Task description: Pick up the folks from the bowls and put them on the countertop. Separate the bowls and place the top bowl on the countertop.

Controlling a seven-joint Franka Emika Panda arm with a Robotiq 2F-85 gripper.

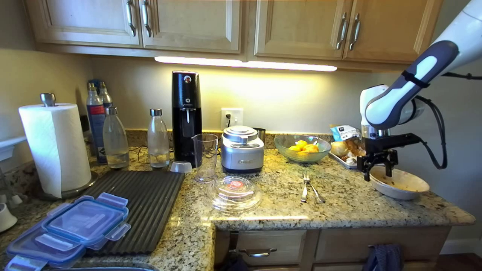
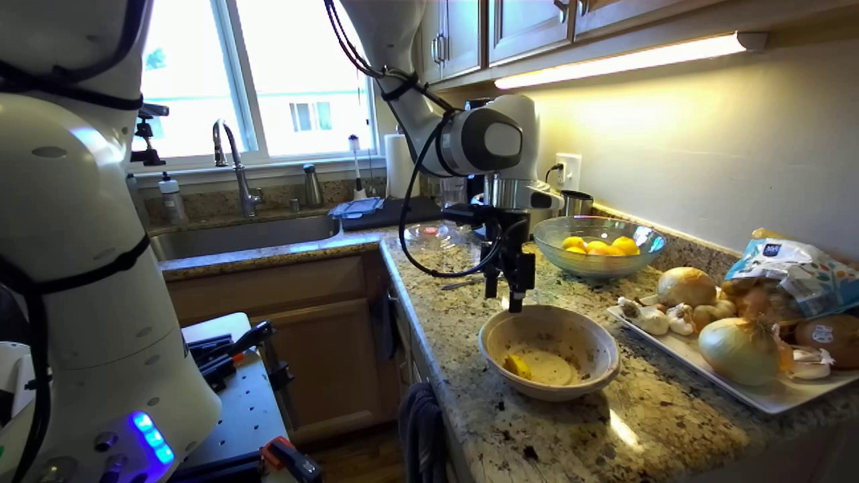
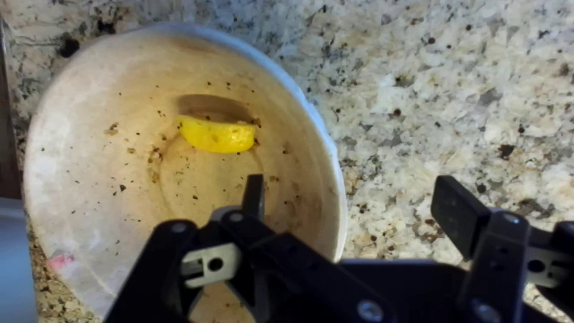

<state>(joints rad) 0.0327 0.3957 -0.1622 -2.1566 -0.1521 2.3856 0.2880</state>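
Hand (image 3: 350, 193) spread wide, empty — at edge of bowl (image 3: 89, 170), yellow wedge (image 3: 216, 134) inside, 2 forks (image 1: 305, 189) on countertop (image 1: 278, 192)

A fork (image 1: 304, 189) and a bowl (image 2: 567, 339) rest apart on the countertop (image 1: 280, 203).

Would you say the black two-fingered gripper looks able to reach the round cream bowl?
Probably yes: the black gripper hangs open above the round cream bowl's rim, with nothing visible between them.
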